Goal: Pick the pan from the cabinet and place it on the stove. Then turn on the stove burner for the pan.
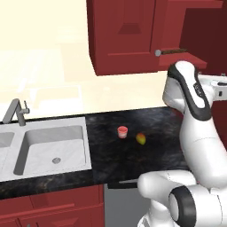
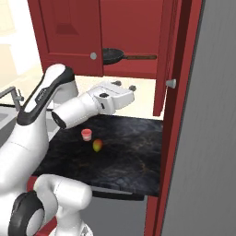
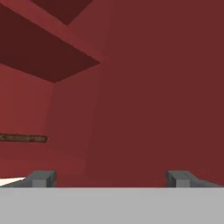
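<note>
The dark pan (image 2: 113,55) lies on the shelf of the open dark red cabinet (image 2: 69,37), its brown wooden handle (image 2: 140,57) pointing right. In the hand view, a strip of that handle (image 3: 24,138) crosses the left edge against the cabinet's inner wall. My gripper (image 2: 124,85) hovers just below and in front of the shelf, a little right of the pan. It is open, with nothing between its fingertips (image 3: 41,178). In the left base view the handle (image 1: 174,51) pokes out past the left door's knob (image 1: 158,52). The stove and its burner are out of view.
The right cabinet door (image 2: 168,55) stands open edge-on beside my hand. A tall grey panel (image 2: 207,138) closes off the right. On the black counter (image 1: 133,155) sit a small red cup (image 1: 123,131) and a yellow-red fruit (image 1: 141,138). The sink (image 1: 53,146) and faucet (image 1: 15,111) are on the left.
</note>
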You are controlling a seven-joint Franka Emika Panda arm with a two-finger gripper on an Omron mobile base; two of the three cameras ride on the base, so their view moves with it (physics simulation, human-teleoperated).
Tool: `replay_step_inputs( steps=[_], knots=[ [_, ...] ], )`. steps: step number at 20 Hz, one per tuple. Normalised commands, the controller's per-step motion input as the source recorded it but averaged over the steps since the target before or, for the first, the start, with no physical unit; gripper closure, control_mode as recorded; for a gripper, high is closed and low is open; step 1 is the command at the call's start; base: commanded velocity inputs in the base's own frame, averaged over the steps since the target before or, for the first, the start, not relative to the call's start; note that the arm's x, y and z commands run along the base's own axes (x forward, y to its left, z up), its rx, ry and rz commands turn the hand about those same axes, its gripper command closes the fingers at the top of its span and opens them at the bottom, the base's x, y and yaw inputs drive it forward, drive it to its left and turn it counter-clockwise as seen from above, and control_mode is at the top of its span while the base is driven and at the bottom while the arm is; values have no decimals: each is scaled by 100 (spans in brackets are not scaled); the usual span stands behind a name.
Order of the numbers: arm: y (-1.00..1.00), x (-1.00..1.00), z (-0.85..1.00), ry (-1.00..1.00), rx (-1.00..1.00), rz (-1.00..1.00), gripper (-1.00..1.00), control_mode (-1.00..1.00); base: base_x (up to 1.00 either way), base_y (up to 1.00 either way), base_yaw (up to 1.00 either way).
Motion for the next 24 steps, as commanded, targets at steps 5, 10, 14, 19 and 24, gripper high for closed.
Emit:
replay_step_inputs(
  steps=[5, 10, 14, 19, 24],
  knots=[
    [8, -38, 23, -12, 24, 0, -100, -100, 0, 0, 0],
    [-26, -54, 44, -4, -6, 0, -100, -100, 0, 0, 0],
    [0, -56, 46, 0, -51, -8, -100, -100, 0, 0, 0],
    [30, -59, 11, 0, -72, -7, -100, -100, 0, 0, 0],
    [33, -15, 19, 30, -67, 0, -100, -100, 0, 0, 0]
  ],
)
